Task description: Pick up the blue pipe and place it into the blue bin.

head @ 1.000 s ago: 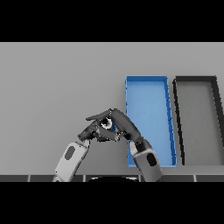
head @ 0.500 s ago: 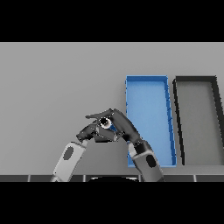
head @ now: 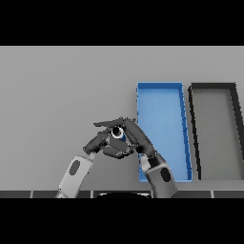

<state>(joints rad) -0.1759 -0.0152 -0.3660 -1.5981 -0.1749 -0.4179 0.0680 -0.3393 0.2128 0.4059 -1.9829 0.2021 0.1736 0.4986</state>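
Observation:
The blue pipe (head: 122, 137) shows end-on as a small white ring with a blue side, left of the blue bin (head: 183, 138). My right hand (head: 138, 137) reaches in from the lower edge. Its fingers lie over the top of the pipe and its thumb sits under it, so it is shut on the pipe. My left hand (head: 106, 145) comes from the lower left and rests just below and left of the pipe, fingers relaxed and pointing right. Most of the pipe is hidden by the two hands.
A black bin (head: 235, 133) stands right of the blue bin, their long sides parallel. The near left corner of the blue bin shows just left of my right forearm (head: 159, 175). Grey table (head: 57, 95) stretches to the left and far side.
Both hands and the pipe are almost where they were a second ago; the grasp looks the same.

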